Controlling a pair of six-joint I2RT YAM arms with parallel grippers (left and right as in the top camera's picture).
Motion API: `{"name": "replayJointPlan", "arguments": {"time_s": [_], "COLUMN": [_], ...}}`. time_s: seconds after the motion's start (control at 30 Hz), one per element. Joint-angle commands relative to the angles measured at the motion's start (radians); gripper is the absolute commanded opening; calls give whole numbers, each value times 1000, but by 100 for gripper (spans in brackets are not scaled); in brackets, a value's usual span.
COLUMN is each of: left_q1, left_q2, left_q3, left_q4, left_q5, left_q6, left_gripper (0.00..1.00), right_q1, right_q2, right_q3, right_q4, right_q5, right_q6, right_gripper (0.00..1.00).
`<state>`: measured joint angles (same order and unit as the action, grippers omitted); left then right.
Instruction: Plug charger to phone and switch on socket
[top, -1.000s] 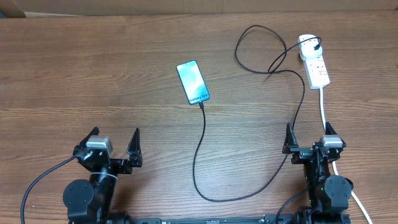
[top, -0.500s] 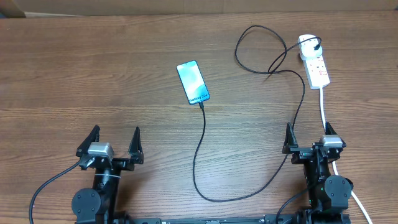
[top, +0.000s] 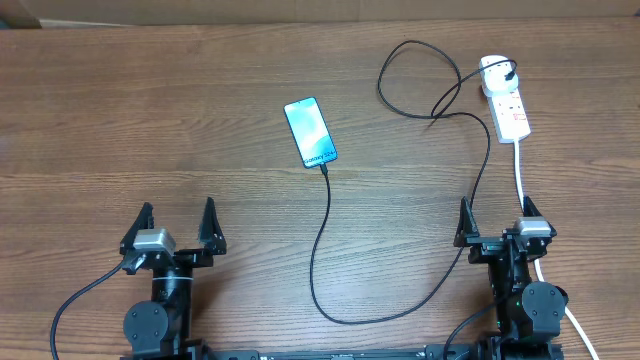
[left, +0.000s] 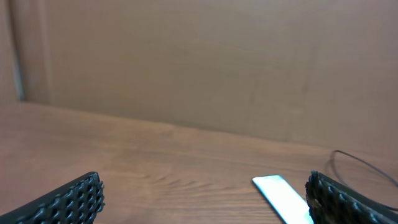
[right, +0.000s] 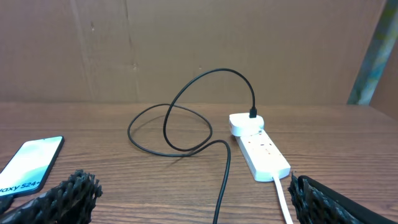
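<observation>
We log the left pincer (top: 177, 214) at the near left of the surface (top: 130, 110), jaws spread wide and holding nothing. The phone (top: 310, 132) lies face up near the centre, its screen lit blue. The charger (top: 322, 225) meets the phone's near short end, curves toward us, then runs right and loops up to its adapter in the far end of the socket (top: 512, 112). The right pincer (top: 494, 214) stands wide and empty, beside the white cord (top: 521, 175).
</observation>
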<state>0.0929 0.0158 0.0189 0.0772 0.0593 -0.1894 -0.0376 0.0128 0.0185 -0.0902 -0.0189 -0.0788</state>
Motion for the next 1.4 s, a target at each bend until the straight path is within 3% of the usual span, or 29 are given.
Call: {"name": "replayJointPlan", "arguments": {"time_s": [0.0, 0.1, 0.23, 0.4, 0.63, 1.37], "left_q1": [-18, -35, -37, -36, -35, -35], "left_q2": [-13, -13, -13, -13, -13, -13], "left_q3": [-14, -14, -14, -14, -14, -14], "left_q4": [6, -2, -24, -154, -154, -155], "left_q5": [-116, -167, -135, -119, -90, -113], "left_q6": [-35, -34, 55, 103, 211, 90], "left_gripper": [100, 100, 100, 100, 100, 100], "right_q1": [3, 3, 3, 3, 3, 3], "right_q2": [-10, -10, -10, -10, -10, -10], "right_q3": [-10, -10, -10, -10, -10, -10], "right_q4": [5, 5, 5, 5, 5, 5], "right_q5": [6, 6, 6, 6, 6, 6], "right_q6": [-1, -1, -1, -1, -1, -1], "right_gripper": [100, 100, 100, 100, 100, 100]}}
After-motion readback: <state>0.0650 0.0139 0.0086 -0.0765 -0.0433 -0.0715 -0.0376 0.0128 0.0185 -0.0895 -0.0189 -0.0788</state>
